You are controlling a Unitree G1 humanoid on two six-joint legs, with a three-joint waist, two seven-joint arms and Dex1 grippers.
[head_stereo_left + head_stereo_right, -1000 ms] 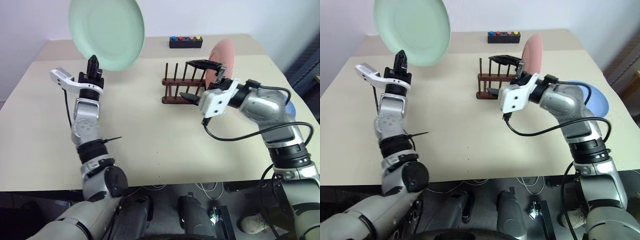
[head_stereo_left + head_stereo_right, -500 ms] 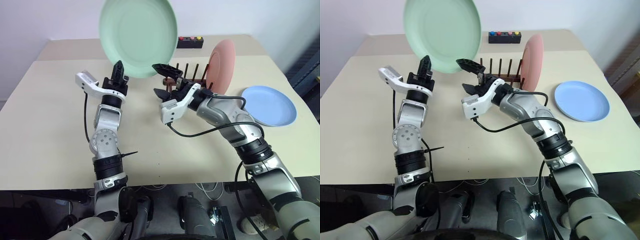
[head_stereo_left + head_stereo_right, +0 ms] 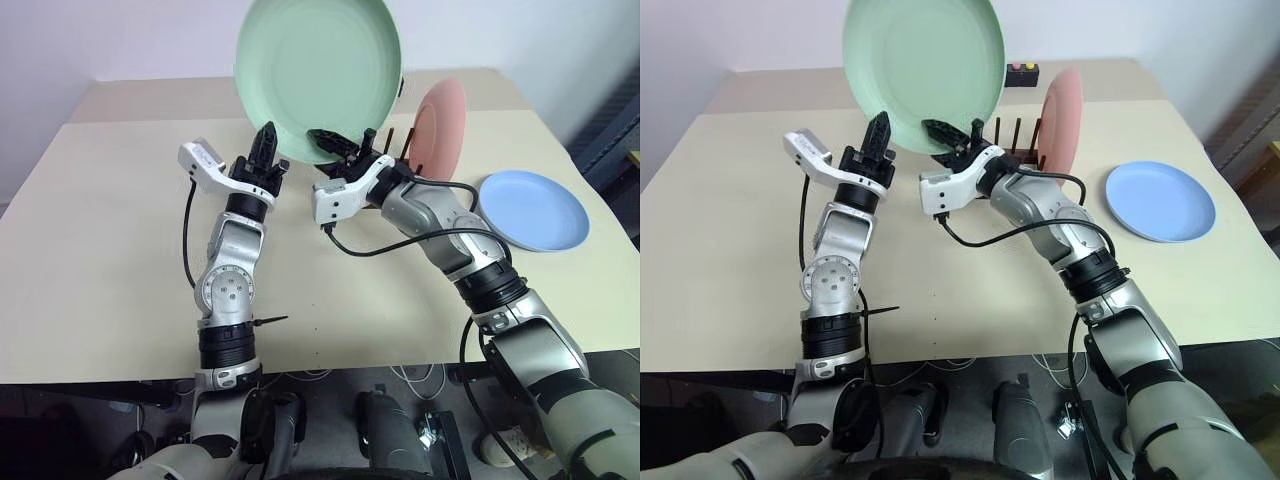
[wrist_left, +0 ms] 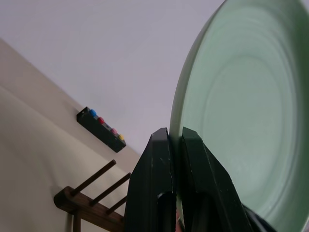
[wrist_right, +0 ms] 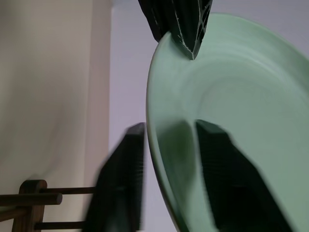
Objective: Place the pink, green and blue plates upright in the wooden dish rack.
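Above the wooden dish rack (image 3: 385,145), in the head views, the green plate (image 3: 318,75) has travelled in from the rack's left, pinched by the left end effector (image 3: 268,148); the right end effector (image 3: 335,142) has swung over, narrowing around its lower rim. A handover looks underway. The pink plate (image 3: 440,125) stands in the rack; the blue plate (image 3: 533,209) lies on the bench (image 3: 100,250) right of it.

In the left wrist view, fingers (image 4: 159,159) clamp the rim.

In the right wrist view, the rim sits between fingers (image 5: 123,174) not quite closed.

Likely a robot test lab: bare beige table (image 3: 100,250), plain white wall (image 3: 120,35), black box with coloured buttons (image 4: 102,129), loose cables.
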